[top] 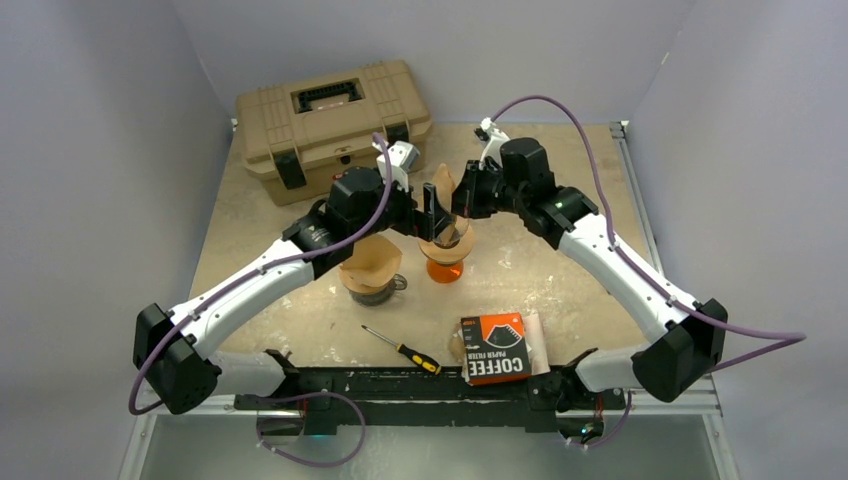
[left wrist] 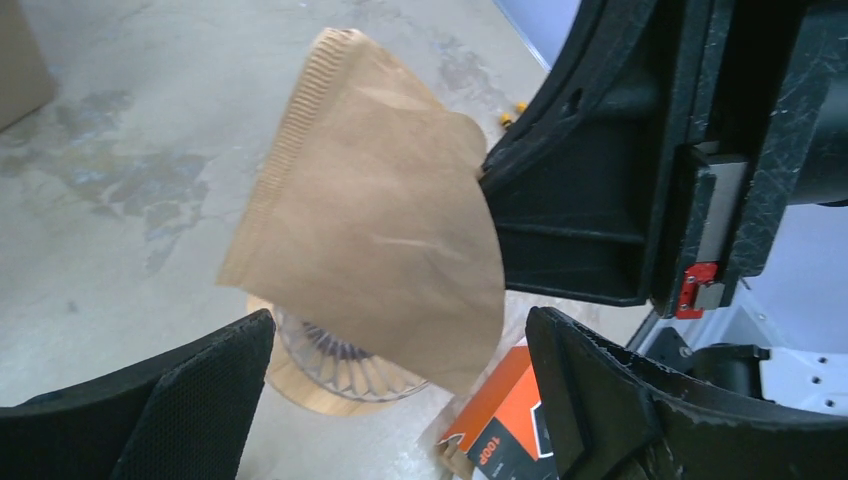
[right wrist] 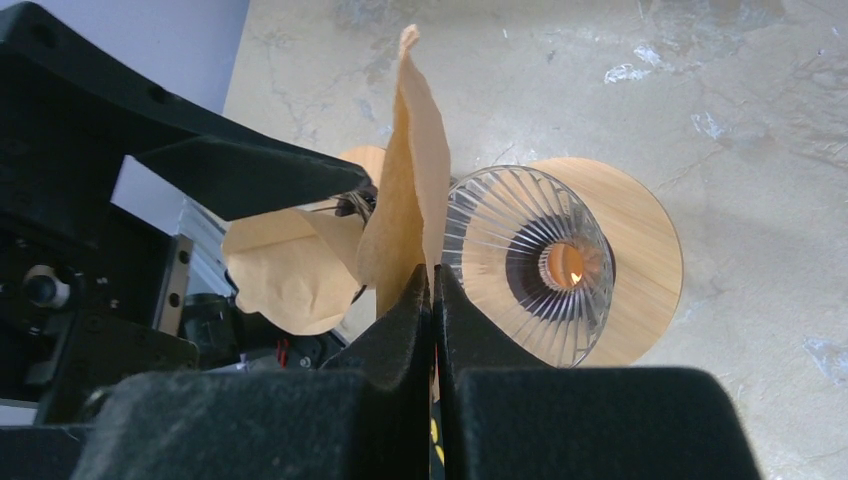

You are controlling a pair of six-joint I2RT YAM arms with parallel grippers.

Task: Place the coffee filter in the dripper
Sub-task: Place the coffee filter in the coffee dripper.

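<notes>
The brown paper coffee filter (right wrist: 408, 190) hangs flat, pinched at its right edge by my right gripper (right wrist: 432, 275), which is shut on it. It also shows in the left wrist view (left wrist: 370, 210) and in the top view (top: 442, 185). The glass dripper (right wrist: 525, 262) with its wooden collar stands just beside and below the filter, on an orange base (top: 445, 268). My left gripper (left wrist: 400, 400) is open and empty, its fingers (left wrist: 190, 400) on either side below the filter, above the dripper (left wrist: 335, 365). In the top view the left gripper (top: 428, 215) and the right gripper (top: 463, 200) meet over the dripper.
A second brown filter (top: 370, 262) sits in a dark glass vessel left of the dripper. A tan toolbox (top: 330, 115) stands at the back left. A screwdriver (top: 402, 349) and an orange-black coffee filter box (top: 495, 348) lie near the front edge.
</notes>
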